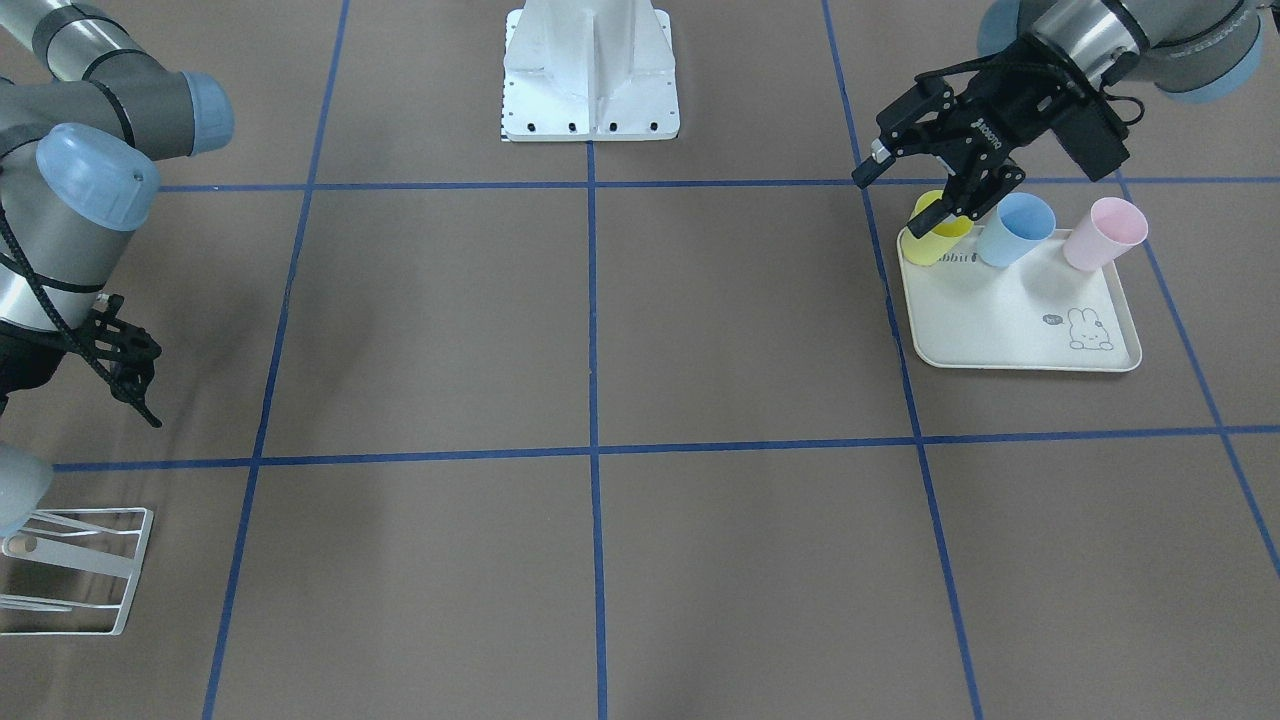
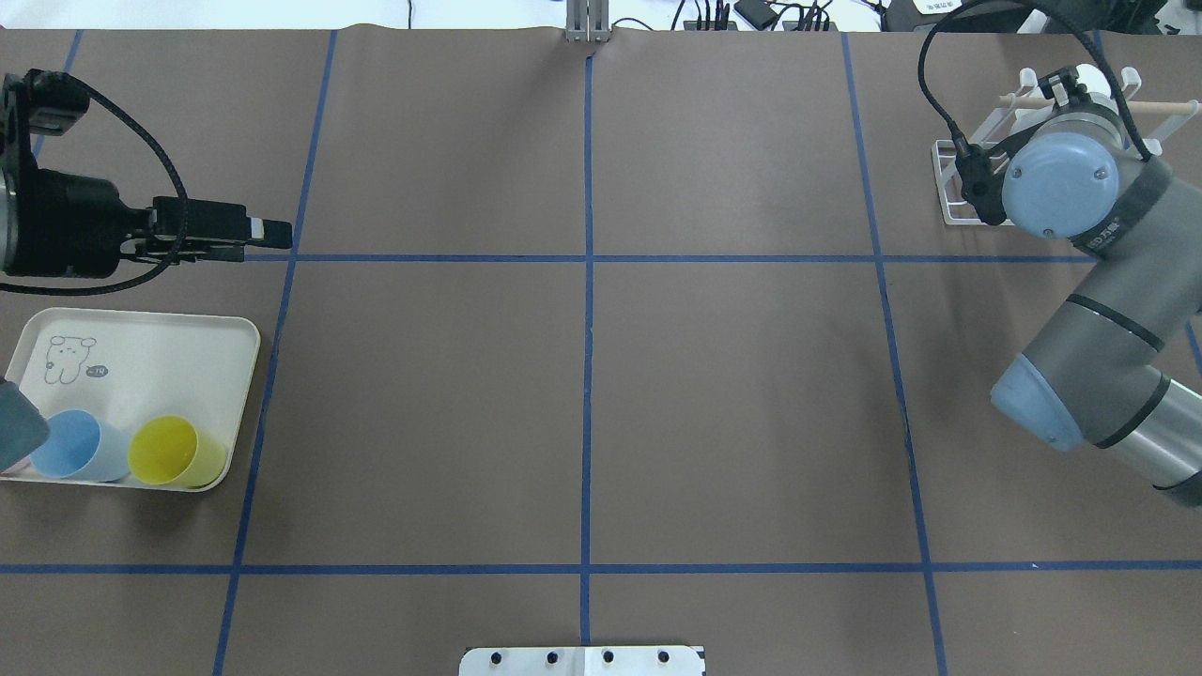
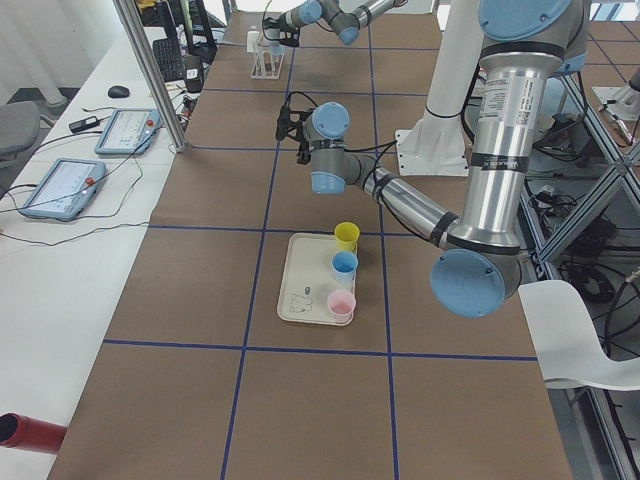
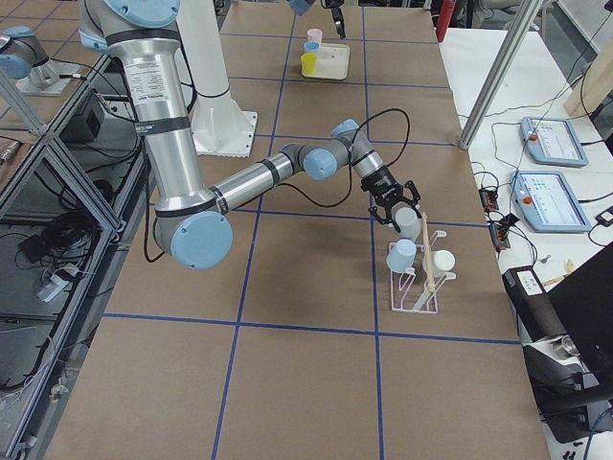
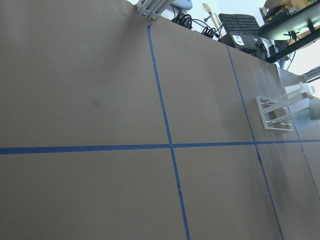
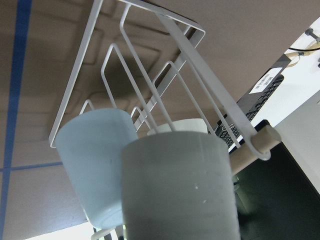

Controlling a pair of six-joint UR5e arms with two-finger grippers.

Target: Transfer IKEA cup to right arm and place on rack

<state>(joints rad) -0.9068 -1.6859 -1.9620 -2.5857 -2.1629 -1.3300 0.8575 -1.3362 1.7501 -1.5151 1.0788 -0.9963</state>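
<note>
A pale grey IKEA cup (image 6: 180,190) fills the right wrist view and hangs over the white wire rack (image 4: 418,292) at the table's far right. My right gripper (image 4: 396,208) is shut on this cup (image 4: 408,223), just above the rack's prongs. A light blue cup (image 4: 400,255) and a white cup (image 4: 443,259) sit on the rack. My left gripper (image 1: 900,195) is open and empty, hovering off to the side of the yellow cup (image 1: 940,240) on the cream tray (image 1: 1000,320).
A blue cup (image 1: 1015,228) and a pink cup (image 1: 1105,232) stand upright beside the yellow one on the rabbit-print tray (image 2: 160,347). The white robot base (image 1: 590,80) is at the table's middle edge. Blue tape lines grid the brown table.
</note>
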